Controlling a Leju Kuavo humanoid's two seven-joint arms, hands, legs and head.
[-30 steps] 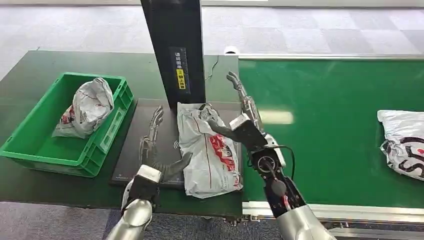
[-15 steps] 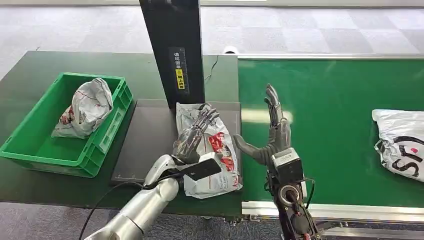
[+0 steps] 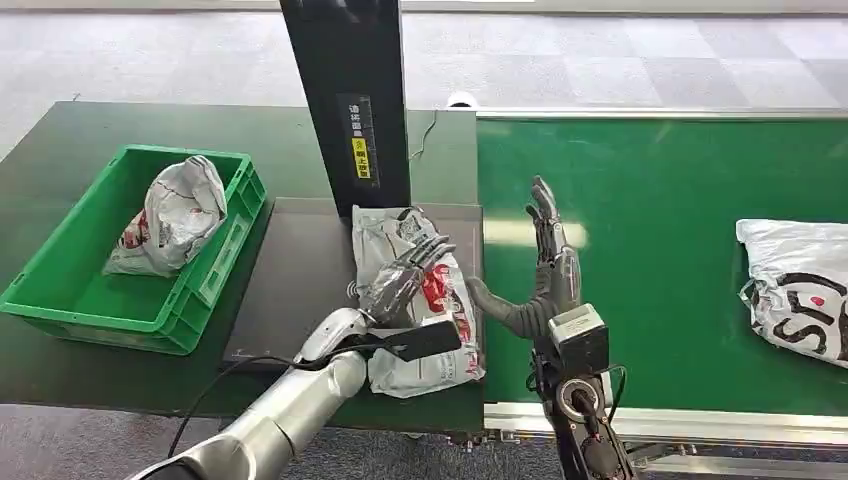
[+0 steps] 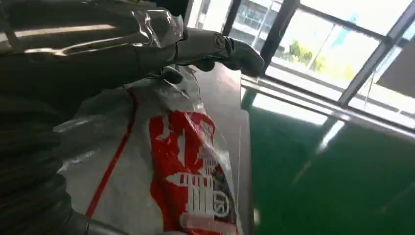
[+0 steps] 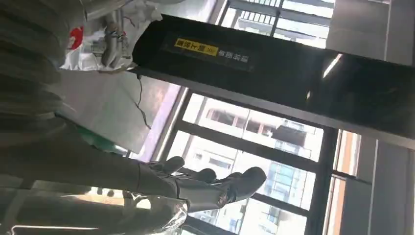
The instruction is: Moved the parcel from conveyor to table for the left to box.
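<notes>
Lying lengthwise directly under the left hand (image 3: 405, 278), whose spread fingers rest on it, the parcel (image 3: 415, 305) sits beside the right hand (image 3: 540, 275), open and empty.

A black upright column (image 3: 345, 100) stands behind a dark flat pad (image 3: 300, 280).

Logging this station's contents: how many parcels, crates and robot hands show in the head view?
Parcels: 3, one in the green crate, one on the dark pad, one on the conveyor
Green crate: 1
Robot hands: 2, left hand, right hand
Total: 6
</notes>
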